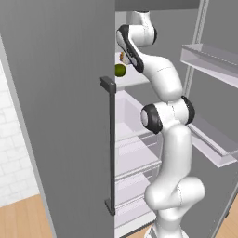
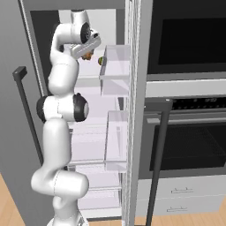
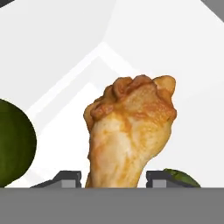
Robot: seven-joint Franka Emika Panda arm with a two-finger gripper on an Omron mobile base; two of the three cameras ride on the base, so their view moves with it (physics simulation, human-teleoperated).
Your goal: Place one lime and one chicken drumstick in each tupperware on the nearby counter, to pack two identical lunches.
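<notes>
Two dark fingertips (image 3: 70, 178) flank the chicken drumstick (image 3: 129, 135) in the hand view, one at 7 o'clock, one at 5 o'clock, each a small gap away from the thin end of the meat. Gripper (image 3: 113, 180) is open around the drumstick; the plump knobbly end stands up toward 12 o'clock, orange-brown, against a white shelf floor.

Lime (image 3: 15, 142) at 9 o'clock in the hand view, dark green, cut by the frame edge, just beside the drumstick but apart from it. A second lime (image 3: 183, 177) peeks out at 5 o'clock, behind the right fingertip, mostly hidden.

Left base view: white arm climbs from 5 o'clock up to 12 o'clock and reaches into the open fridge (image 1: 139, 153). Grey fridge door (image 1: 60, 116) with a dark bar handle (image 1: 110, 148) fills 9 o'clock. On the upper shelf at 12 o'clock, one lime (image 1: 120, 70) sits just left of the forearm; a scrap of orange-brown above it, too small to name surely.

Right base view: arm rises from 7 o'clock to 11 o'clock, hand (image 2: 86, 46) turned inward over the upper shelf. Orange-brown fleck just below the hand; small green lime (image 2: 100, 60) beside it, near the clear door bin (image 2: 117, 70). Black wall oven (image 2: 190, 88) from 1 to 4 o'clock, pale drawers (image 2: 181, 196) below.
</notes>
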